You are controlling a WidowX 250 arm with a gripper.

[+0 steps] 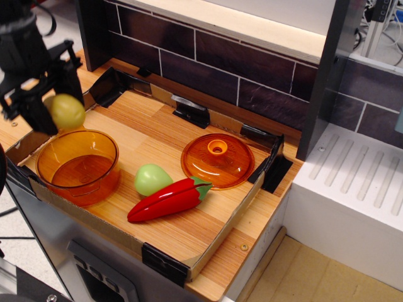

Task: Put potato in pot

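Observation:
My gripper [58, 108] is at the far left, shut on the potato [68, 111], a glossy yellow-olive oval. It holds the potato in the air just above the far left rim of the pot [78, 165]. The pot is a round transparent orange pot with small side handles. It stands at the left end of the cardboard tray and nothing shows inside it. One black finger [36, 111] shows to the left of the potato; the other shows behind it, at its upper right.
An orange lid with a knob [218, 160] lies at the tray's back right. A pale green rounded toy [152, 178] and a red chili pepper [169, 199] lie in the middle. The cardboard tray wall [82, 217] runs along the front. A dark tiled wall [239, 63] stands behind.

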